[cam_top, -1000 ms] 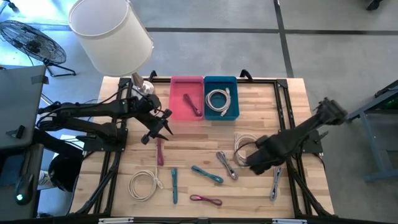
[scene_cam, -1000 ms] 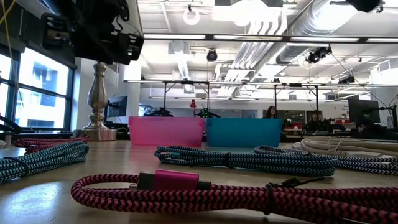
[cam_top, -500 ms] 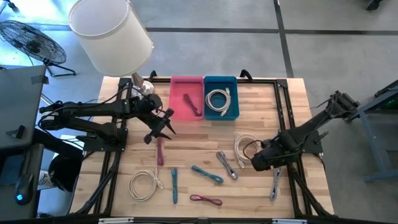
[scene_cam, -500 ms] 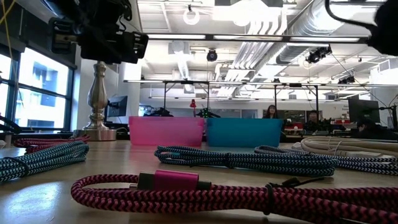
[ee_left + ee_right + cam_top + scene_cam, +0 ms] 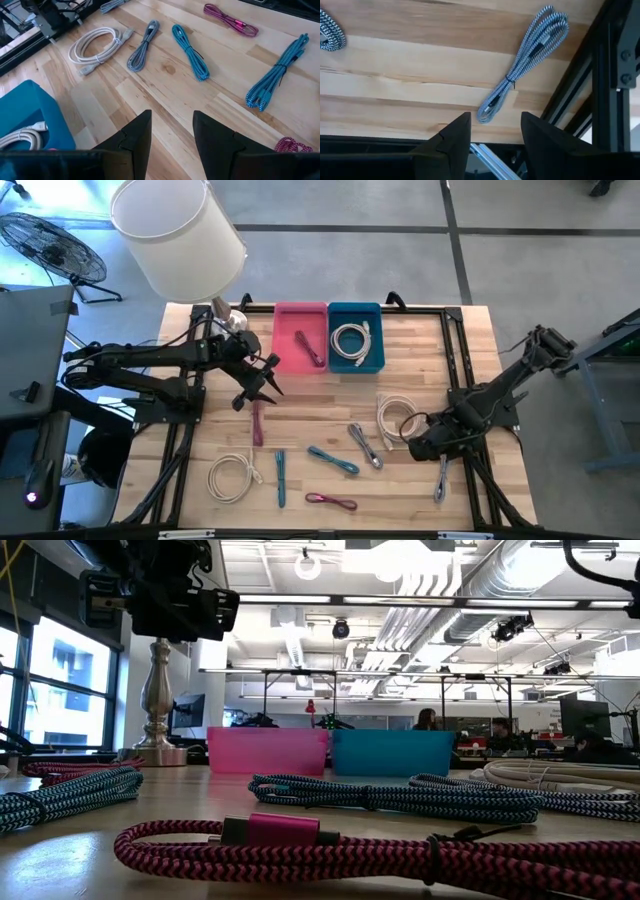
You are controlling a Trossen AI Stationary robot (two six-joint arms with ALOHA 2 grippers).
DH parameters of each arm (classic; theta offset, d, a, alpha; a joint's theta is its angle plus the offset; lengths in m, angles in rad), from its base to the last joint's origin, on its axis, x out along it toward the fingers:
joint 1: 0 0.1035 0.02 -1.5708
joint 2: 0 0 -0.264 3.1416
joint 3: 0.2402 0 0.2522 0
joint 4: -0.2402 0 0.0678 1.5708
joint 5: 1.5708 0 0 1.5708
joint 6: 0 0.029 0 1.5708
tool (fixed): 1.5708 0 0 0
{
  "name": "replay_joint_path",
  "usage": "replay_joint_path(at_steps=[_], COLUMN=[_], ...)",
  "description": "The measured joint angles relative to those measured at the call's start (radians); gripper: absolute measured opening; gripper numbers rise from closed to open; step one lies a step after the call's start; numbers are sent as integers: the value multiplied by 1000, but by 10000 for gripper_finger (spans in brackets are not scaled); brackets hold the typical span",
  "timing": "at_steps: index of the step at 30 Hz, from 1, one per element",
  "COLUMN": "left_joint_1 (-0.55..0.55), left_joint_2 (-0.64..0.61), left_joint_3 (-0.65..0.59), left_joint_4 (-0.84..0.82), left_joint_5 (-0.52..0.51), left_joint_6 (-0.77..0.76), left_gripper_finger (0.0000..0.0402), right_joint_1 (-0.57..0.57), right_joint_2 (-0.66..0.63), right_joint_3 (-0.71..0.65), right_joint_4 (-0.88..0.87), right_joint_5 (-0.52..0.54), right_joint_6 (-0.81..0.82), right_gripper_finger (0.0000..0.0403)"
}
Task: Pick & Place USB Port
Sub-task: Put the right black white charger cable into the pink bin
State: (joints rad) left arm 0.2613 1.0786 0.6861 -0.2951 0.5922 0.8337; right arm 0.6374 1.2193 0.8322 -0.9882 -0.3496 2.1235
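Observation:
Several braided USB cables lie flat on the wooden table: a magenta one [image 5: 257, 423], a blue one [image 5: 280, 477], a teal one [image 5: 333, 460], a grey one [image 5: 365, 445], a second magenta one [image 5: 332, 501] and a grey-white one [image 5: 443, 477] [image 5: 520, 65]. The pink bin [image 5: 300, 337] holds a magenta cable. The blue bin [image 5: 356, 335] holds a white coil. My left gripper [image 5: 262, 385] [image 5: 172, 117] hangs open above the table, near the pink bin. My right gripper [image 5: 418, 445] [image 5: 495, 120] hovers open beside a white coil [image 5: 395, 417], with the grey-white cable ahead of it.
A second white coil [image 5: 232, 477] lies near the table's near-left corner. A lamp with a white shade [image 5: 178, 235] stands at the far-left corner. Black frame rails [image 5: 600, 75] run along the table's edges. Bare wood shows between the bins and the cables.
My right arm has raised its elbow, and its gripper has shifted a little toward the table's near edge, closer to the grey-white cable. My left gripper has drifted slightly toward the table's right. No cable has moved.

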Motion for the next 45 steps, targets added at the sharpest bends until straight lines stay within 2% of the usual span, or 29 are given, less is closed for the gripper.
replay_joint_path(at_steps=[8, 12, 18, 30, 45], left_joint_1=[0, 0, 0, 0, 0], left_joint_2=[0, 0, 0, 0, 0], left_joint_3=[0, 0, 0, 0, 0], left_joint_4=[1, 0, -3, -9, -15], left_joint_5=[-1, -1, -1, -1, -1], left_joint_6=[0, 0, 0, 0, -1], left_gripper_finger=[140, 140, 140, 140, 140], right_joint_1=[10, 16, 50, 66, 107], right_joint_2=[76, 105, 151, 256, 271], right_joint_3=[0, 0, 0, 0, 0], right_joint_4=[104, 112, 113, 182, 183], right_joint_5=[-2, -15, -93, -105, -105], right_joint_6=[-19, -25, 28, 49, 78], right_gripper_finger=[165, 165, 165, 165, 165])
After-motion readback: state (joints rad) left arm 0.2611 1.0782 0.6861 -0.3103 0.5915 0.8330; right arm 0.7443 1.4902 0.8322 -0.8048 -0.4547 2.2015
